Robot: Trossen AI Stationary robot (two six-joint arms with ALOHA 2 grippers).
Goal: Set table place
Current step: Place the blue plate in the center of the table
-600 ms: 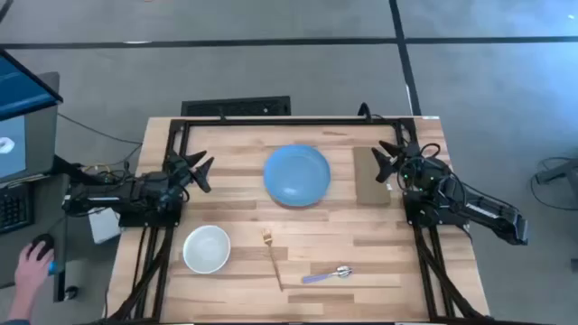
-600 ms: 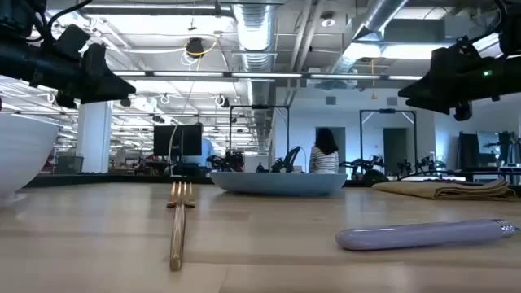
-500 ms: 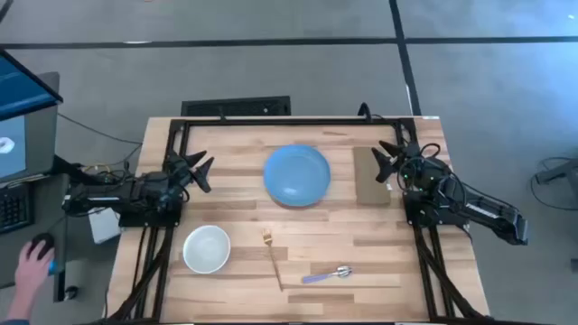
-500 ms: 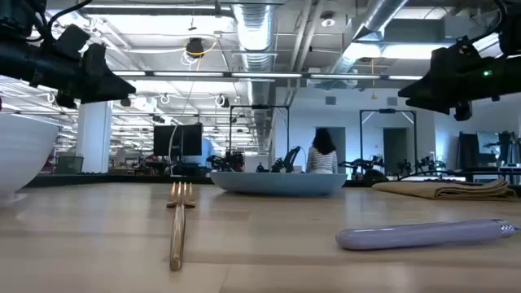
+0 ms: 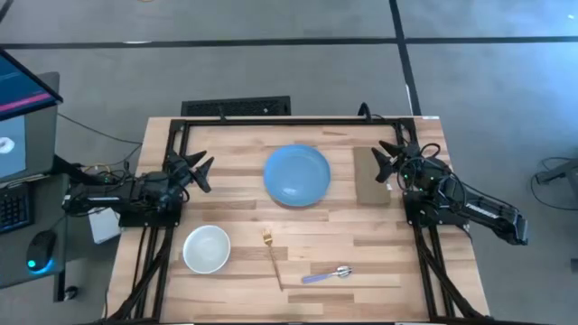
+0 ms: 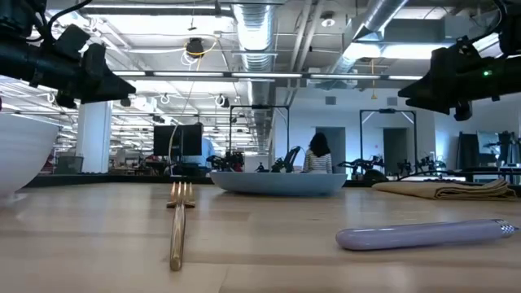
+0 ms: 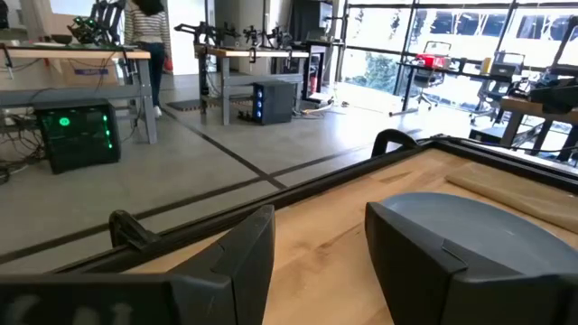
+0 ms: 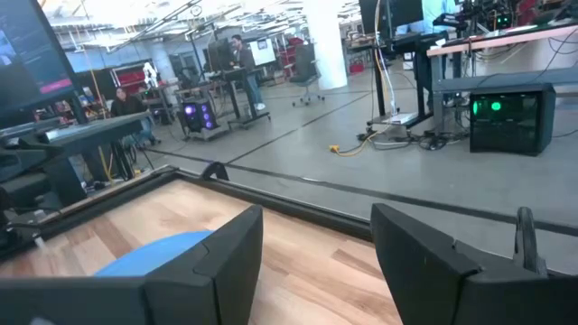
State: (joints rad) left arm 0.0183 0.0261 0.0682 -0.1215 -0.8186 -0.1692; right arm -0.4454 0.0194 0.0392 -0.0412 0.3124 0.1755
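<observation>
On the light wooden table [image 5: 235,135] lie a blue plate [image 5: 297,175] at the far middle, a white bowl [image 5: 207,249] near left, a gold fork [image 5: 272,257] and a spoon with a lavender handle [image 5: 327,274] toward the near edge. An olive-brown folded pad [image 5: 371,176] lies right of the plate. My left gripper [image 5: 205,174] hovers open over the table's left side, pointing right. My right gripper [image 5: 379,162] hovers open above the pad, pointing left. In the right wrist view the plate [image 8: 153,253] shows past the open gripper [image 8: 316,262].
A black metal frame [image 5: 271,119] edges the table. In the low view the fork [image 6: 177,228] and spoon [image 6: 423,234] lie in front, the bowl [image 6: 20,155] at far left, the plate [image 6: 277,181] behind. Bare wood shows between plate and cutlery. A person [image 6: 317,153] walks far behind.
Both arms have kept still and nothing on the table has moved. A person's hand that rested on a mouse beside the table's left has drawn out of the high view. The person far back in the room has stepped slightly left.
</observation>
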